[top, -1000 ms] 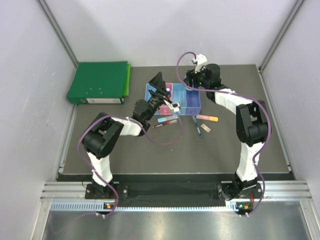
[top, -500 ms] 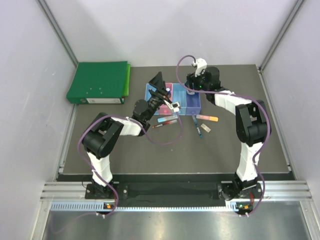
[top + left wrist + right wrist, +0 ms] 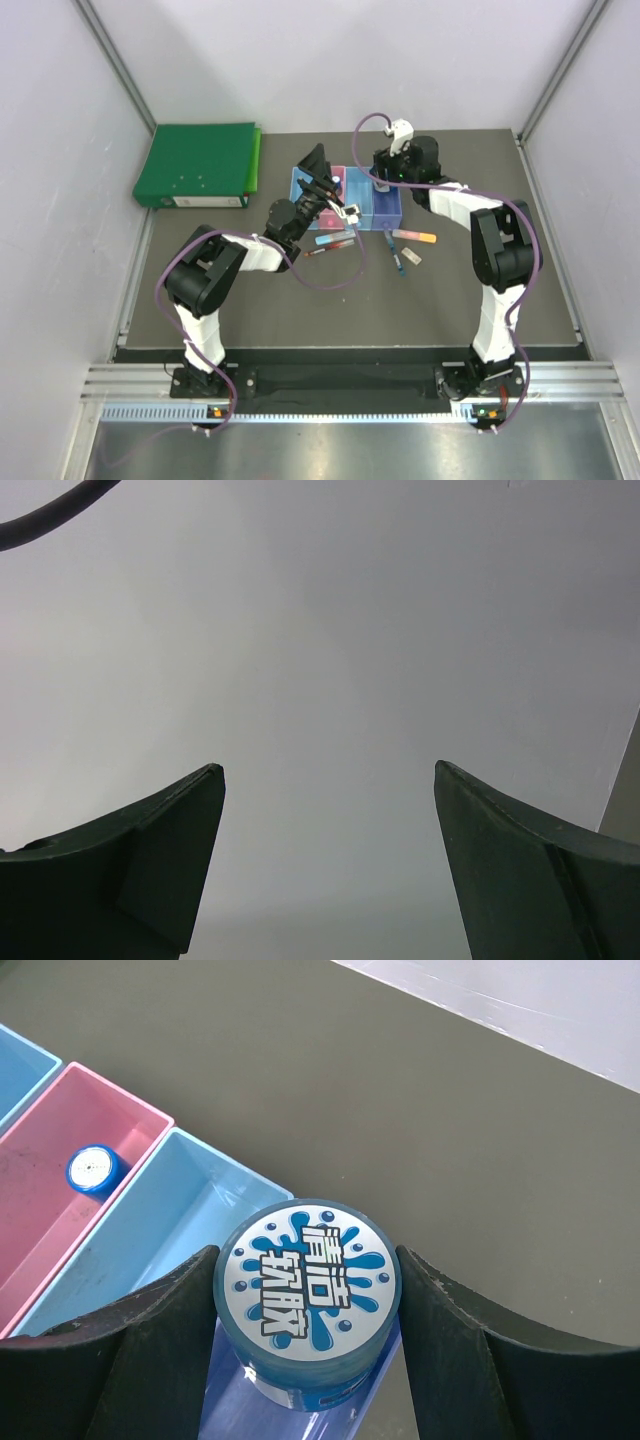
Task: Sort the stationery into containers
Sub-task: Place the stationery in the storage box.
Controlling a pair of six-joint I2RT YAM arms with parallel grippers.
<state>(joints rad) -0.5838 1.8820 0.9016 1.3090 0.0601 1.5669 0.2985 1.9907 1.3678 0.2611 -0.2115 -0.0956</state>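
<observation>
right end effector [image 3: 305, 1265] clamped on the round blue reel [image 3: 308, 1300], held over the purple end of the containers [image 3: 345, 193]. left end effector [image 3: 327, 768] spread wide, empty, aimed at the pale wall [image 3: 320, 630]. small blue-white bottle [image 3: 95, 1170] lies in the pink bin [image 3: 50, 1210]. orange-pink marker [image 3: 414, 236] and dark blue pen [image 3: 393, 250] lie on the dark bench [image 3: 300, 300] beside the bins. green binder [image 3: 200, 165] at far left. against a second ago: right wrist slightly shifted, left arm unchanged.

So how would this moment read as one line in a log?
right pincer: shut on round blue reel, above purple bin | left pincer: open, empty | pink bin: small blue-white bottle inside | pens: on table
</observation>
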